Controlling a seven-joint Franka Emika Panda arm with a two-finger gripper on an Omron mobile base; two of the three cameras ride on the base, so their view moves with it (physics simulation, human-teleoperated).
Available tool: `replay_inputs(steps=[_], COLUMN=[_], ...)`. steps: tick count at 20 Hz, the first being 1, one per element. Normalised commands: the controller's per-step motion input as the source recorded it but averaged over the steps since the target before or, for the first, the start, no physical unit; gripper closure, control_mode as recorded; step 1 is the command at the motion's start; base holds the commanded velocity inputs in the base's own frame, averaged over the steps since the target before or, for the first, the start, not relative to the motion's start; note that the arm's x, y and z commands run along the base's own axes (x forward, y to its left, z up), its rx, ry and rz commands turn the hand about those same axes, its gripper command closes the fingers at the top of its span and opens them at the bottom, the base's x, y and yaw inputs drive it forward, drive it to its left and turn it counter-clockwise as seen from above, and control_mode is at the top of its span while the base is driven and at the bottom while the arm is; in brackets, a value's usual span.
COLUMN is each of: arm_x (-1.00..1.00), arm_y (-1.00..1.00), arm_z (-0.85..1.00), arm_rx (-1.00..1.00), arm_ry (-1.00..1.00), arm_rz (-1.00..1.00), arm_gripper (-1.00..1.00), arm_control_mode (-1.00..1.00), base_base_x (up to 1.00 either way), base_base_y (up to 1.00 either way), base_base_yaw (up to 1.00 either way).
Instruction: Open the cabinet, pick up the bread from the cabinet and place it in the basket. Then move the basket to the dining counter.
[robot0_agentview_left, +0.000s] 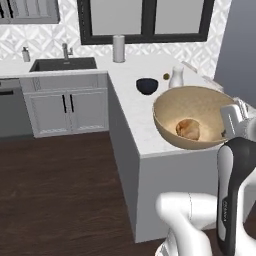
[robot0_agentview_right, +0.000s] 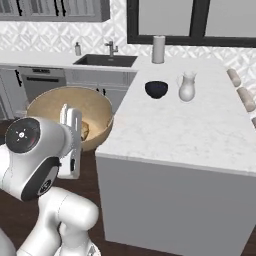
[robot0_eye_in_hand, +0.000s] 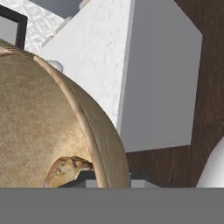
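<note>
Tan basket (robot0_agentview_left: 200, 107), round and bowl-shaped, carried by the arm at the near corner of the dining counter (robot0_agentview_right: 200, 125); rim gripped on the robot's side, so the bowl rides clear of the floor and its load stays put. Contents: one golden-brown bread (robot0_agentview_left: 188, 129), resting low in the pale interior. Gripper (robot0_eye_in_hand: 107, 183): clenched on the basket rim, wall pinched between the fingertips as seen from the hand view. Judged stage: final carry, set-down on the marble top pending. Right base view shows the basket still off the counter, beside its grey side; left base view overlaps the two and hides this gap. Left base view gives the clearest sight of the roll. Also on the counter: dark blue bowl (robot0_agentview_right: 156, 89), white jug (robot0_agentview_right: 187, 87).
</note>
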Motion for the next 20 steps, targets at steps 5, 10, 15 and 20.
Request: replay_inputs(steps=[5,10,15,20], arm_x=[0.00,0.00,0.44,1.00], arm_y=[0.00,0.00,-0.13,-0.30], arm_z=[0.00,0.00,-0.06,-0.29], arm_rx=[0.00,0.00,0.00,0.00], arm_ry=[0.00,0.00,0.07,0.12], arm_rz=[0.00,0.00,0.00,0.03], arm_gripper=[1.00,1.00,1.00,1.00], arm_control_mode=[1.00,1.00,-1.00,-1.00], base_base_x=[0.48,0.59,0.18,0.00], base_base_y=[-0.73,-0.12,0.00,0.00], base_base_yaw=[0.02,0.01,0.00,0.00])
